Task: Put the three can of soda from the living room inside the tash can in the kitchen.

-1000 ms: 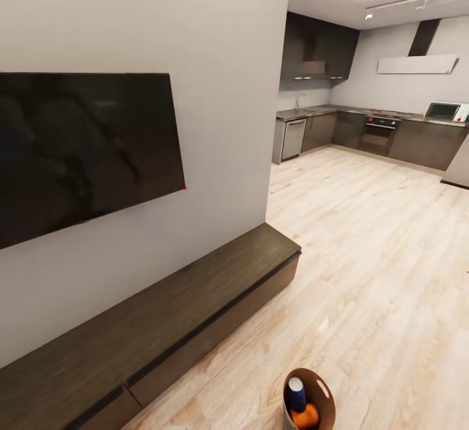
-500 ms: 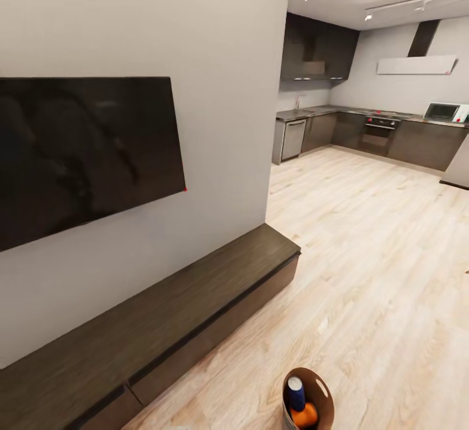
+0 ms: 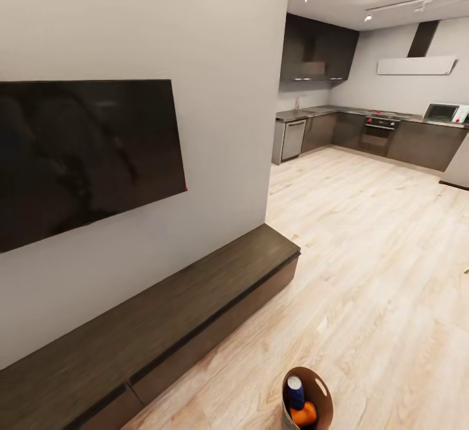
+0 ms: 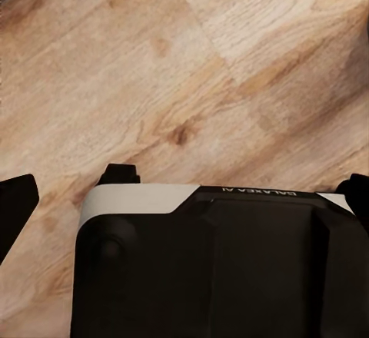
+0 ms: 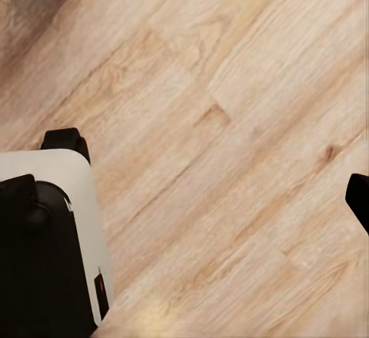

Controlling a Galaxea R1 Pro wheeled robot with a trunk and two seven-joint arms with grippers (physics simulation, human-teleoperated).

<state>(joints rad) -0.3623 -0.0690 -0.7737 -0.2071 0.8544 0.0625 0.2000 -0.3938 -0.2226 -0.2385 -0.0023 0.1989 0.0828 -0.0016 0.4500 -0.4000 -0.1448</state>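
Note:
The tash can (image 3: 324, 392) stands on the light wood floor at the bottom of the head view, grey outside and tan inside, with a handle cut-out near its rim. Inside it a dark blue can of soda (image 3: 296, 391) with a grey top stands upright, and an orange can (image 3: 304, 414) lies beside it. Any other can in the bin is hidden. In the wrist views my left gripper (image 4: 187, 198) and my right gripper (image 5: 187, 196) hang open over bare floor and the robot's base, each black fingertip (image 4: 15, 200) at a frame edge, holding nothing.
The black wall TV (image 3: 85, 156) and the long low dark-wood cabinet (image 3: 163, 326) run along the left wall. Far ahead to the right is the kitchen (image 3: 339, 127) with dark cabinets, a built-in oven (image 3: 381, 131) and a white microwave (image 3: 443, 112). Wood floor stretches between.
The head view has shifted slightly: the TV sits a little lower in the picture. The cans stay in the bin as before.

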